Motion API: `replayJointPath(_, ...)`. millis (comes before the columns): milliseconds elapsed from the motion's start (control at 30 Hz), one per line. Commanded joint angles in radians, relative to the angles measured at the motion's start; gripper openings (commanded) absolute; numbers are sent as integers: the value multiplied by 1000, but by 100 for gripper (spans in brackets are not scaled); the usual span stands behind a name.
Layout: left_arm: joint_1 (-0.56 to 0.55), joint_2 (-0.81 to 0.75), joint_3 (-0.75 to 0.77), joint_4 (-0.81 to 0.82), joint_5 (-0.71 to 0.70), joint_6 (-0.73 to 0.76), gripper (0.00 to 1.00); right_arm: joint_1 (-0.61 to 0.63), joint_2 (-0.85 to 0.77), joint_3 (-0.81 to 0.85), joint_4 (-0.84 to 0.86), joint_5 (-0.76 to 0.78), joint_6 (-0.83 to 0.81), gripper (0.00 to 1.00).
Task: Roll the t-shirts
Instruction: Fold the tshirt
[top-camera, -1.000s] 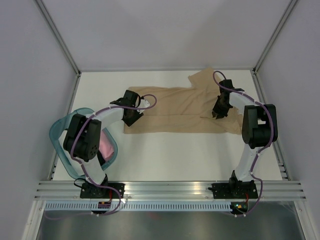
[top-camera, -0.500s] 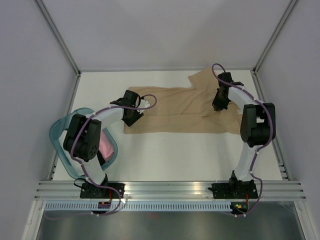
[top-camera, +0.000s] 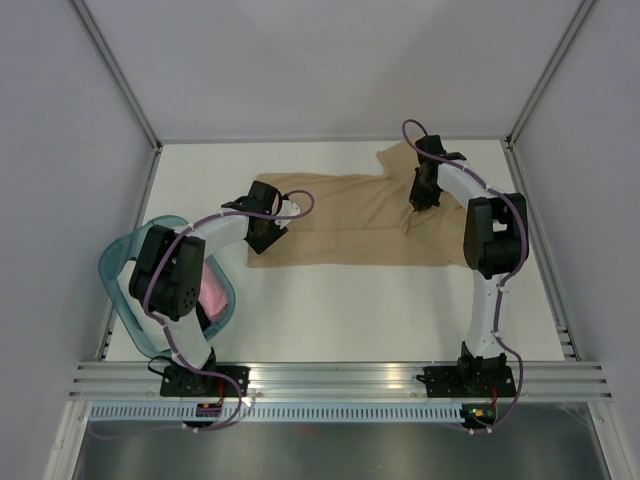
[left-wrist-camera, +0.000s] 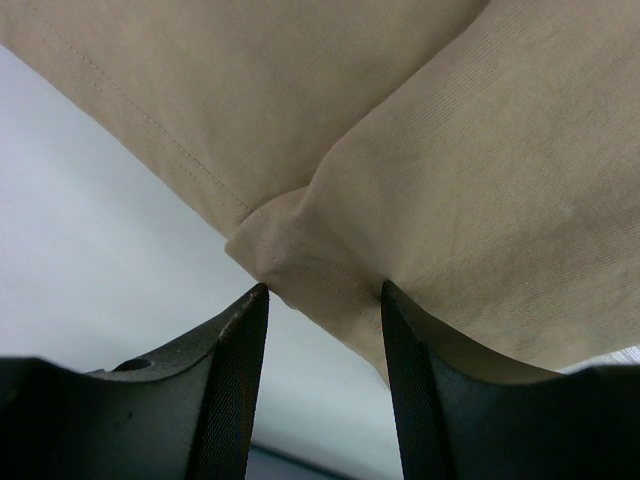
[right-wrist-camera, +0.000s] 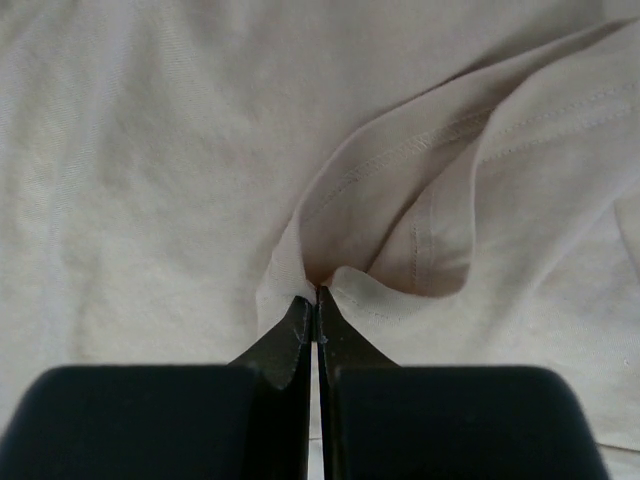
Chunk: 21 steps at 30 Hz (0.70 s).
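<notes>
A tan t-shirt (top-camera: 340, 220) lies spread across the far half of the table, its sleeves at the right. My right gripper (top-camera: 417, 203) sits on its right part, shut on a pinched fold of the tan cloth (right-wrist-camera: 300, 240), which puckers up at the closed tips (right-wrist-camera: 317, 295). My left gripper (top-camera: 262, 235) rests at the shirt's near left corner. In the left wrist view its fingers (left-wrist-camera: 322, 290) stand apart, with the folded hem corner (left-wrist-camera: 290, 250) lying at the tips and bare table showing between them. A pink t-shirt (top-camera: 211, 291) lies in the basket.
A translucent teal plastic basket (top-camera: 114, 268) stands at the table's left edge beside the left arm. Grey walls and metal rails (top-camera: 320, 378) bound the white table (top-camera: 340, 310) on all sides.
My right gripper has shut on the tan cloth and moved away from me and to the left, dragging the fold with it. The left arm has not moved.
</notes>
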<state>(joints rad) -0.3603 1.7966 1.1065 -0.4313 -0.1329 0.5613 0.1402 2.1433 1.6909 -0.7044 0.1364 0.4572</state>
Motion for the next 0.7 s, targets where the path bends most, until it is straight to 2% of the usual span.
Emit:
replayJointPath(0, -3, 18, 29, 6, -5, -18, 55, 13, 20, 69, 5, 2, -46, 0)
replayJointPath(467, -2, 38, 39, 5, -7, -18, 55, 79, 76, 145, 8, -32, -115, 3)
replayJointPath(633, -3, 40, 38, 5, -7, -17, 55, 79, 102, 171, 2, -43, -114, 12)
replayJointPath(667, -2, 41, 39, 6, -7, -17, 55, 81, 101, 176, 6, -46, -114, 19)
